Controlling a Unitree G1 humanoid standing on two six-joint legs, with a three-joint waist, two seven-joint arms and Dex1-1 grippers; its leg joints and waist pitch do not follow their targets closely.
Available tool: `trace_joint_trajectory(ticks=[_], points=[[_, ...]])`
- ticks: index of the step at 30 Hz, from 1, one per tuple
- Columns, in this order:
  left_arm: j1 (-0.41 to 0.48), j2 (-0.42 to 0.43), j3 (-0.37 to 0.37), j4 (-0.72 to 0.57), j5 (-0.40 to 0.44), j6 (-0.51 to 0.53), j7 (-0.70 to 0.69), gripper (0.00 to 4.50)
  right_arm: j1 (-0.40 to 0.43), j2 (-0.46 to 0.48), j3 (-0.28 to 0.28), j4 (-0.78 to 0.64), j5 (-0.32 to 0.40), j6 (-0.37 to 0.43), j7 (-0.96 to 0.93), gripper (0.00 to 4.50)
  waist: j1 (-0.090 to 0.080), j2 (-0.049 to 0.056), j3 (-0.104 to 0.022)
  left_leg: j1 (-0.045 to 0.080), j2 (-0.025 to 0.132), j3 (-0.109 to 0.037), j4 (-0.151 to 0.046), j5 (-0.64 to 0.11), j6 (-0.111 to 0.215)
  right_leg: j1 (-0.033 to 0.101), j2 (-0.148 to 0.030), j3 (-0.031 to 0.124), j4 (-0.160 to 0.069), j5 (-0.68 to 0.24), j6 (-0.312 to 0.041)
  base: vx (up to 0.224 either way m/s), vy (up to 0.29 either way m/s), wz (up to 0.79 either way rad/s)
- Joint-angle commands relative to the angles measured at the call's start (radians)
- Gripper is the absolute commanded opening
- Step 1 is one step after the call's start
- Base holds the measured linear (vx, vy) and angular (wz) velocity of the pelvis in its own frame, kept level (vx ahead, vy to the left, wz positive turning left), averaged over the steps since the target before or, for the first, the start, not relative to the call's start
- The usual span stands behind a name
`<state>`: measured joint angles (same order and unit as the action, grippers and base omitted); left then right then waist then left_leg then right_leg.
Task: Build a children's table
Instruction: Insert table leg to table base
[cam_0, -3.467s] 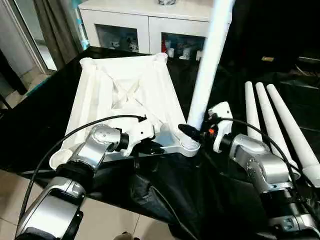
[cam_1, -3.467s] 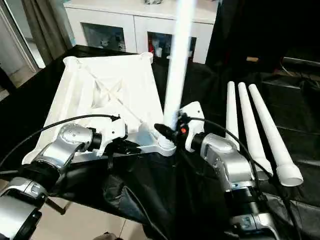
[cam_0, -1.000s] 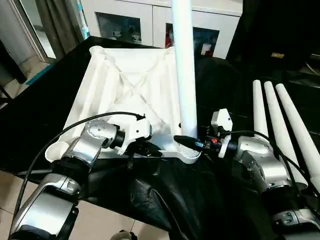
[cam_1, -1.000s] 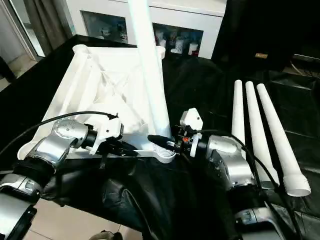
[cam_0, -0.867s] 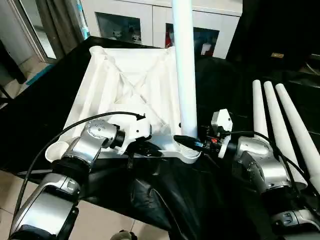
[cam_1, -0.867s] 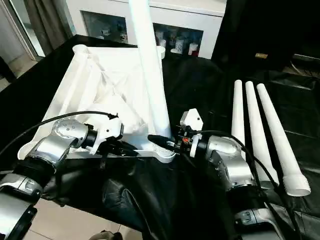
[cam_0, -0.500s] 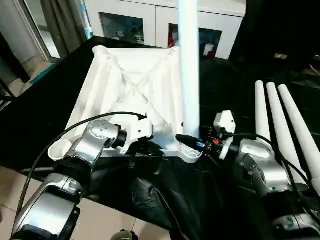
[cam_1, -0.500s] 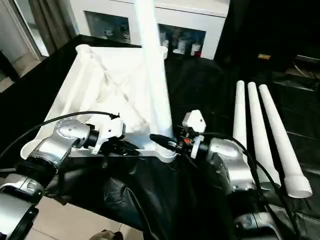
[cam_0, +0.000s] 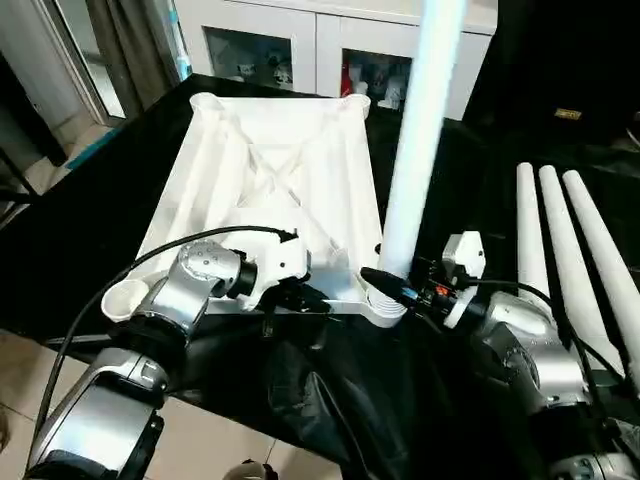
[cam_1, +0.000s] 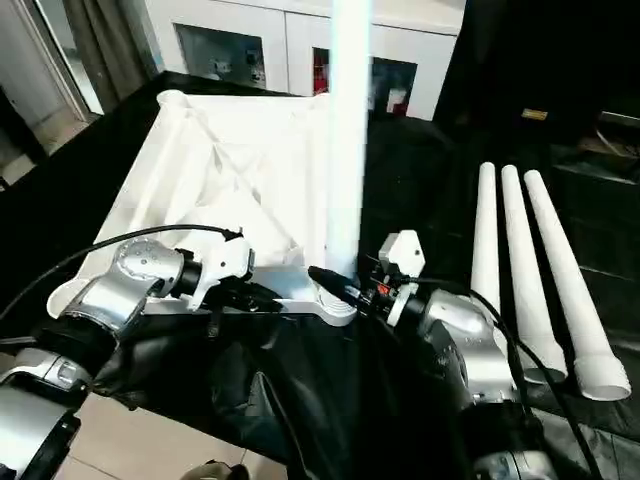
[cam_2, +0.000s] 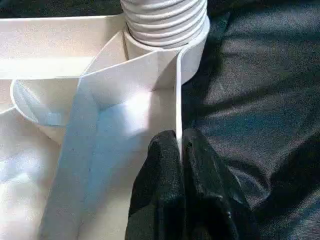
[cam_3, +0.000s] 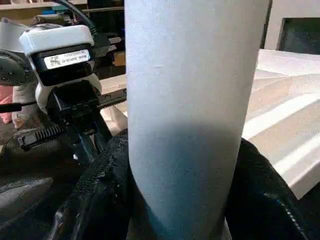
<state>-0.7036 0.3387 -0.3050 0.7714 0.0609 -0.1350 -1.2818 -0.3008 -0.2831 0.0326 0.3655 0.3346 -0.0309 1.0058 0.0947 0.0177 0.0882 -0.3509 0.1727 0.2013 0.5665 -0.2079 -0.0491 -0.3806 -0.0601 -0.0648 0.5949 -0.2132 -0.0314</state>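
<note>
The left claw (cam_2: 181, 150) is pinched shut on the thin near rim of the tabletop (cam_0: 270, 180), its black fingertips (cam_2: 160, 165) pressed together over the edge just beside the near right corner socket (cam_0: 385, 305). The right claw (cam_3: 185, 200) is closed around the base of the upright leg (cam_0: 415, 150), one black finger on each side of the tube, right above the socket. That leg stands in the socket, its ribbed end (cam_2: 165, 20) seated in the round collar, and leans slightly to the right as it rises. The tabletop lies upside down on the black-draped desk (cam_0: 90, 230), ribs up. Three more legs (cam_0: 560, 250) lie side by side on the desk to the right, well apart from the tabletop.
</note>
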Motion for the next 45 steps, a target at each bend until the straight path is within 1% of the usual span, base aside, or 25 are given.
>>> trace_joint_trajectory(ticks=[1,3,5,7,10,11,12,13,15,17,18,19,21,22,23,25,26,27,28,31,32,34,39,40,45], points=[[-0.014,0.03,0.034,0.042,0.013,0.011,0.091,0.0,0.077,-0.035,-0.004,0.061,-0.037,0.038,-0.006,1.91,0.001,0.001,-0.066,0.003,0.081,-0.036,-0.064,-0.105,0.075,0.042,-0.113,0.063,-0.07,-0.139,-0.242,0.0,0.0,0.0],[-0.018,0.031,0.035,0.051,0.014,0.007,0.093,0.0,0.085,-0.038,-0.008,0.058,-0.035,0.037,-0.01,1.91,0.003,0.001,-0.067,0.003,0.08,-0.035,-0.062,-0.098,0.081,0.041,-0.113,0.061,-0.068,-0.117,-0.245,0.0,0.0,0.0],[-0.022,0.032,0.035,0.06,0.016,0.001,0.096,0.0,0.098,-0.041,-0.013,0.05,-0.031,0.036,-0.018,1.91,0.003,0.003,-0.069,0.002,0.078,-0.035,-0.061,-0.103,0.083,0.043,-0.111,0.059,-0.068,-0.117,-0.243,0.0,0.0,0.0],[-0.023,0.033,0.035,0.064,0.017,-0.002,0.098,0.0,0.109,-0.043,-0.016,0.04,-0.028,0.036,-0.023,1.91,0.003,0.002,-0.072,0.003,0.078,-0.035,-0.061,-0.127,0.079,0.043,-0.113,0.06,-0.073,-0.156,-0.235,0.0,0.0,0.0],[-0.027,0.033,0.036,0.072,0.019,-0.006,0.099,0.0,0.124,-0.048,-0.017,0.034,-0.026,0.034,-0.028,1.91,0.004,0.004,-0.076,0.004,0.078,-0.036,-0.06,-0.128,0.073,0.043,-0.112,0.06,-0.073,-0.173,-0.228,0.0,0.0,0.0],[-0.029,0.032,0.036,0.076,0.02,-0.008,0.099,0.0,0.125,-0.049,-0.015,0.034,-0.027,0.034,-0.029,1.91,0.005,0.003,-0.077,0.003,0.077,-0.035,-0.058,-0.117,0.075,0.044,-0.113,0.06,-0.072,-0.16,-0.229,0.0,0.0,0.0],[-0.032,0.032,0.036,0.082,0.021,-0.011,0.098,0.0,0.124,-0.05,-0.011,0.037,-0.032,0.034,-0.033,1.91,0.006,0.007,-0.078,0.002,0.076,-0.036,-0.057,-0.109,0.076,0.044,-0.112,0.059,-0.071,-0.148,-0.229,0.0,0.0,0.0],[-0.035,0.031,0.035,0.086,0.021,-0.014,0.098,0.0,0.122,-0.049,-0.009,0.038,-0.035,0.035,-0.035,1.91,0.006,0.005,-0.08,0.002,0.075,-0.035,-0.055,-0.094,0.082,0.044,-0.11,0.058,-0.068,-0.118,-0.232,0.0,0.0,0.0],[-0.037,0.03,0.034,0.091,0.021,-0.017,0.099,0.0,0.118,-0.049,-0.007,0.041,-0.038,0.036,-0.037,1.91,0.006,0.006,-0.082,0.0,0.075,-0.035,-0.053,-0.082,0.09,0.046,-0.109,0.056,-0.063,-0.083,-0.239,0.0,0.0,0.0],[-0.04,0.028,0.03,0.092,0.022,-0.022,0.093,0.0,0.093,-0.051,0.004,0.043,-0.051,0.049,-0.045,1.91,0.007,0.008,-0.084,0.002,0.076,-0.035,-0.053,-0.082,0.092,0.045,-0.107,0.054,-0.06,-0.076,-0.242,0.0,0.0,0.0],[-0.041,0.027,0.027,0.091,0.022,-0.024,0.089,0.0,0.077,-0.054,0.012,0.043,-0.058,0.059,-0.052,1.91,0.007,0.008,-0.082,0.001,0.075,-0.034,-0.053,-0.096,0.089,0.044,-0.107,0.055,-0.063,-0.092,-0.243,0.0,0.0,0.0],[-0.042,0.026,0.025,0.091,0.022,-0.027,0.086,0.0,0.062,-0.059,0.022,0.044,-0.07,0.07,-0.061,1.91,0.007,0.008,-0.08,0.002,0.075,-0.035,-0.055,-0.123,0.081,0.044,-0.11,0.055,-0.067,-0.131,-0.237,0.0,0.0,0.0],[-0.042,0.026,0.024,0.09,0.023,-0.029,0.084,0.0,0.051,-0.061,0.028,0.047,-0.076,0.073,-0.062,1.91,0.005,0.008,-0.08,0.003,0.074,-0.035,-0.056,-0.145,0.068,0.044,-0.109,0.056,-0.071,-0.18,-0.227,0.0,0.0,0.0],[-0.044,0.025,0.019,0.092,0.025,-0.033,0.075,0.0,0.021,-0.069,0.046,0.054,-0.092,0.086,-0.056,1.91,0.004,0.007,-0.078,0.003,0.074,-0.036,-0.057,-0.156,0.063,0.042,-0.11,0.057,-0.074,-0.202,-0.223,0.0,0.0,0.0],[-0.044,0.025,0.018,0.092,0.025,-0.034,0.074,0.0,0.019,-0.07,0.047,0.055,-0.092,0.088,-0.056,1.91,0.002,0.006,-0.079,0.001,0.072,-0.037,-0.057,-0.152,0.059,0.046,-0.11,0.056,-0.073,-0.211,-0.218,0.0,0.0,0.0],[-0.046,0.024,0.016,0.096,0.026,-0.037,0.07,0.0,-0.001,-0.076,0.061,0.062,-0.103,0.102,-0.048,1.91,-0.001,0.006,-0.079,0.0,0.072,-0.038,-0.058,-0.147,0.059,0.046,-0.108,0.056,-0.073,-0.214,-0.212,0.0,0.0,0.0],[-0.047,0.023,0.014,0.098,0.027,-0.039,0.068,0.0,-0.015,-0.079,0.07,0.066,-0.108,0.111,-0.042,1.91,-0.001,0.007,-0.08,0.003,0.072,-0.037,-0.056,-0.148,0.059,0.043,-0.108,0.057,-0.074,-0.217,-0.211,0.0,0.0,0.0],[-0.048,0.022,0.011,0.101,0.029,-0.041,0.066,0.0,-0.033,-0.087,0.085,0.075,-0.111,0.122,-0.027,1.91,-0.002,0.003,-0.08,0.002,0.071,-0.036,-0.055,-0.147,0.061,0.044,-0.107,0.057,-0.074,-0.216,-0.213,0.0,0.0,0.0],[-0.047,0.022,0.009,0.102,0.03,-0.042,0.063,0.0,-0.044,-0.092,0.097,0.081,-0.115,0.127,-0.013,1.91,-0.002,0.004,-0.08,0.0,0.071,-0.036,-0.055,-0.138,0.063,0.045,-0.106,0.056,-0.072,-0.208,-0.215,0.0,0.0,0.0],[-0.046,0.022,0.005,0.101,0.032,-0.044,0.058,0.0,-0.067,-0.105,0.123,0.101,-0.127,0.135,0.022,1.91,0.0,0.005,-0.082,0.002,0.071,-0.034,-0.052,-0.13,0.068,0.043,-0.106,0.057,-0.071,-0.189,-0.219,0.0,0.0,0.0],[-0.045,0.022,0.003,0.1,0.034,-0.046,0.057,0.0,-0.075,-0.11,0.133,0.113,-0.133,0.131,0.038,1.91,-0.001,0.001,-0.083,0.0,0.071,-0.035,-0.051,-0.125,0.072,0.044,-0.106,0.055,-0.067,-0.174,-0.226,0.0,0.0,0.0],[-0.045,0.021,-0.001,0.1,0.038,-0.048,0.055,0.0,-0.088,-0.121,0.153,0.132,-0.139,0.141,0.076,1.91,0.0,0.002,-0.083,0.001,0.072,-0.034,-0.05,-0.12,0.077,0.044,-0.106,0.055,-0.065,-0.156,-0.233,0.0,0.0,0.0],[-0.045,0.021,-0.004,0.101,0.039,-0.052,0.053,0.0,-0.092,-0.139,0.178,0.167,-0.153,0.123,0.118,1.91,0.0,0.001,-0.085,0.0,0.074,-0.035,-0.049,-0.122,0.08,0.044,-0.106,0.054,-0.061,-0.119,-0.246,0.0,0.0,0.0],[-0.045,0.021,-0.004,0.102,0.039,-0.053,0.052,0.0,-0.09,-0.141,0.181,0.171,-0.153,0.121,0.128,1.91,0.002,0.001,-0.086,0.003,0.075,-0.034,-0.048,-0.122,0.08,0.043,-0.105,0.055,-0.06,-0.112,-0.247,0.0,0.0,0.0],[-0.041,0.024,-0.014,0.104,0.039,-0.067,0.025,0.0,-0.082,-0.156,0.212,0.203,-0.168,0.088,0.193,1.91,0.002,0.001,-0.086,0.001,0.074,-0.034,-0.047,-0.118,0.089,0.044,-0.104,0.054,-0.057,-0.076,-0.257,0.0,0.0,0.0]])
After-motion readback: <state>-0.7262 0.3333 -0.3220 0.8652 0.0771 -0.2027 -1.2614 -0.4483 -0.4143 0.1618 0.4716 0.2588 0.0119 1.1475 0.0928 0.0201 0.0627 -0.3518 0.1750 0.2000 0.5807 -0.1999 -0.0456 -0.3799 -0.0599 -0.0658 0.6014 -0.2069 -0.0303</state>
